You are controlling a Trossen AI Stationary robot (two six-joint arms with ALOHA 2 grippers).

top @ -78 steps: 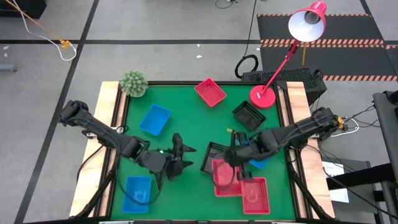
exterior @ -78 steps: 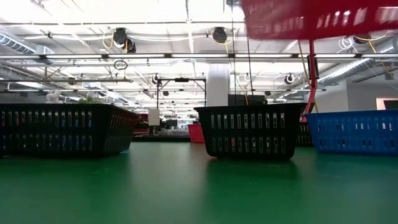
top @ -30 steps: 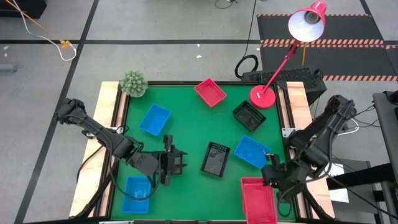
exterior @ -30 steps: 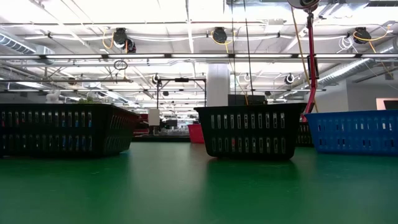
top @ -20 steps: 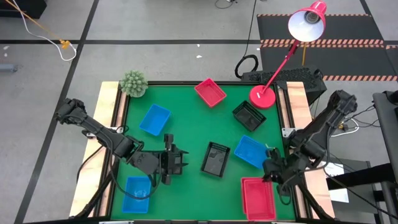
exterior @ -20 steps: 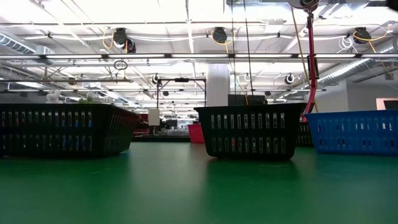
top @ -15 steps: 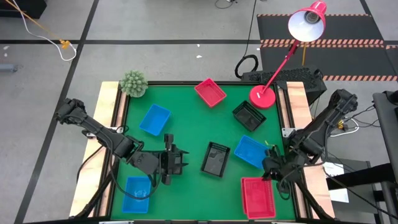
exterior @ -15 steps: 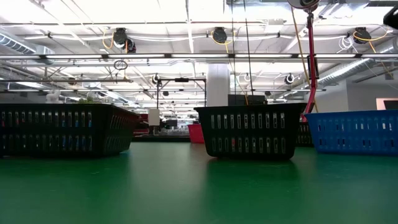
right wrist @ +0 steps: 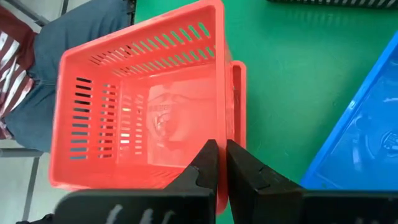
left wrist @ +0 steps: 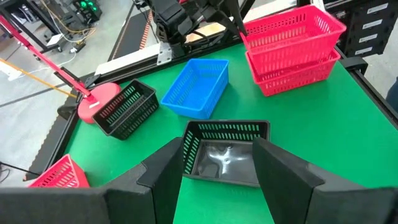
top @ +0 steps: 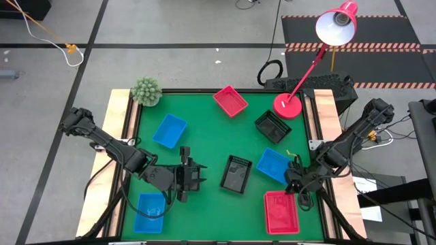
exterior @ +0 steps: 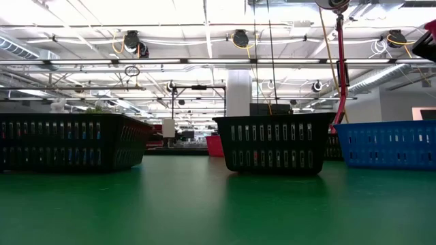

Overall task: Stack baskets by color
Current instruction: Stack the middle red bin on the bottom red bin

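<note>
My right gripper [top: 294, 185] is shut on a red basket [right wrist: 137, 106] at the table's near right corner. That basket stands in the mouth of a second red basket [left wrist: 295, 68]. My left gripper [top: 194, 178] hovers open left of centre, pointing at a black basket [top: 236, 173] on the mat; its fingers [left wrist: 168, 180] stand short of that basket [left wrist: 224, 155]. A blue basket [top: 275, 165] lies just beyond the red pair. In the low view only a dark edge of my right gripper [exterior: 428, 42] shows at the upper right. My right gripper pinches the upper red basket's wall at a corner of its far end [right wrist: 217, 134], one finger inside the basket and one outside. The fingers slant down from the table's far right. The basket is upright, open side up, its bottom inside the lower red basket's rim [right wrist: 239, 106].
Other baskets on the green mat: blue [top: 169, 131] and blue [top: 150, 211] at the left, red [top: 230, 101] at the far edge, black [top: 272, 126] by the red lamp base [top: 288, 105]. A small plant [top: 146, 90] stands at the far left corner. A person's legs [right wrist: 37, 81] show beyond the near edge.
My right gripper has come down and to the right and toward the near edge with the red basket, staying shut. The basket has sunk from above the near right corner into the red basket there.
</note>
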